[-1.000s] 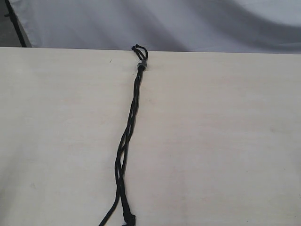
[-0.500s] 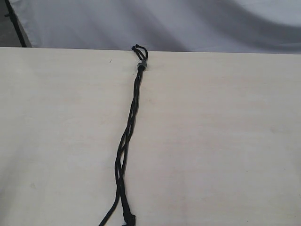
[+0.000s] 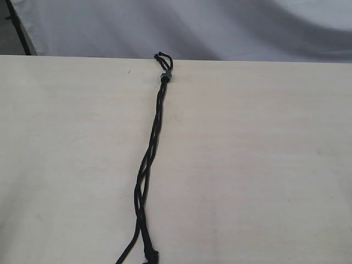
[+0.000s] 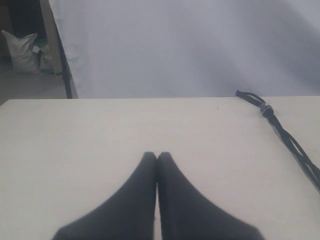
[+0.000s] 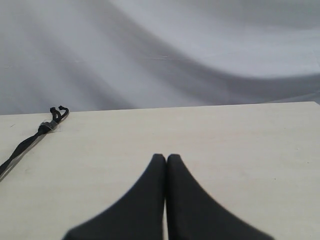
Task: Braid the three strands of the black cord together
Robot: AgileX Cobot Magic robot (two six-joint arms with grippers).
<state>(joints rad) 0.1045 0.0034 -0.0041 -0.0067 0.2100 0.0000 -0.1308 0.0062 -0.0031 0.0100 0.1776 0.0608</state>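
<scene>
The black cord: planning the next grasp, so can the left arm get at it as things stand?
Probably yes: bare table lies between the left gripper and the black cord, though its jaws are shut.

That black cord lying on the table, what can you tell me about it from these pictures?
The black cord is a thin, matte rope of three strands, lying flat on the pale wooden table. A small grey band binds it near the table's far edge, with short loops sticking out beyond it. From the band the strands run toward the camera, crossing loosely over each other, then separate at the picture's lower edge, where the ends are cut off. Nothing touches it but the table; both grippers are off to its sides.
</scene>
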